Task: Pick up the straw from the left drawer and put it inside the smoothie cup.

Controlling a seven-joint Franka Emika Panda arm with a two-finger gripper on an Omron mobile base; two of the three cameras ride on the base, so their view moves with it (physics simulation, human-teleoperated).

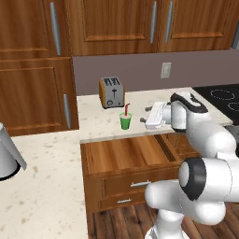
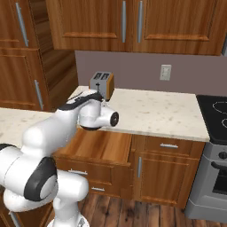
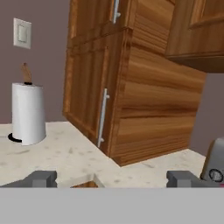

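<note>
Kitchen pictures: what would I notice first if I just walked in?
Probably the big white robot arm reaching over the counter. Next, the little green cup on the counter with a red straw standing in it, in front of the toaster. Below the counter, a wide wooden drawer stands pulled open.

The robot's white forearm covers the right end of the open brown wooden left drawer (image 1: 126,156). In the hand view, the silver toaster (image 3: 215,164) is cut off by the right edge. Can clearly make out the finger gap beside the small green smoothie cup (image 1: 125,121).

Arm bent forward at elbow, wrist level; end effector (image 3: 112,178) fingers spread wide (nothing between them).
</note>
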